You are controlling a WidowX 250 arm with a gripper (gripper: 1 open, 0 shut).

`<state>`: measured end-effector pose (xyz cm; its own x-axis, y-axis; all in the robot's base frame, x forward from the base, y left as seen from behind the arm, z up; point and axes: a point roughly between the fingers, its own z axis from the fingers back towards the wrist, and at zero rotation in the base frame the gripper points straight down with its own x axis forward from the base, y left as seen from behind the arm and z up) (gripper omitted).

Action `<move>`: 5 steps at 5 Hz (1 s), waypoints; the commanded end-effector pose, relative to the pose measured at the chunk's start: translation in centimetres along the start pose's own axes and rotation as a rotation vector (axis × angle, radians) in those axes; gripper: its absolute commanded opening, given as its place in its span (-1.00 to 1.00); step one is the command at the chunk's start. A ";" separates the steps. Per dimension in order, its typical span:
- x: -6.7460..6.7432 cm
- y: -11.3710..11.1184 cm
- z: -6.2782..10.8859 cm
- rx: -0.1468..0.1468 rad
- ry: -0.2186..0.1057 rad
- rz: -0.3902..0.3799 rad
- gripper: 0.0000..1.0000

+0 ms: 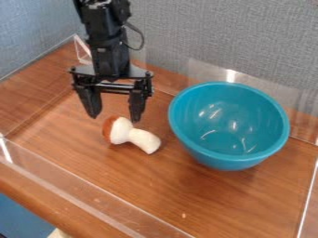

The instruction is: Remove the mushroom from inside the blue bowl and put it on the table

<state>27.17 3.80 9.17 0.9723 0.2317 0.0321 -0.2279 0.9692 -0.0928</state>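
And here we are at the counter, that glossy reddish-brown wood-grain top fenced in by low clear acrylic walls, and the mushroom is out on the wood, lying on its side with the orange-red cap pointing toward the left and the thick cream stem stretched out to the right, toward the bowl. It sits just beside the blue bowl, not touching it, a sliver of bare wood showing between the stem's end and the turquoise wall. The bowl itself stands upright on the right side of the counter, deep and shiny, its inside showing only light reflections. Up above and slightly behind the mushroom hangs the tool, black, pointing straight down from a dark arm with cables running along it, and its two fingers are spread wide apart, released, gripping nothing at all. The right-hand finger comes down close above the mushroom's cap, the left-hand one hangs over open wood, and from this angle it is hard to say whether either tip touches anything; they seem to be clear of the surface. Behind it all, a grey textured wall, and the front acrylic edge catches a bright line of light along the near side
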 end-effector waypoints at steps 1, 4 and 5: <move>1.6 0.5 0.7 0.002 -0.060 0.032 1.00; 2.1 0.8 0.1 0.018 -0.061 0.131 1.00; 1.6 0.6 1.3 0.017 -0.053 0.078 1.00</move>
<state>27.47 4.81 8.09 0.9473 0.3203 -0.0097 -0.3201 0.9446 -0.0722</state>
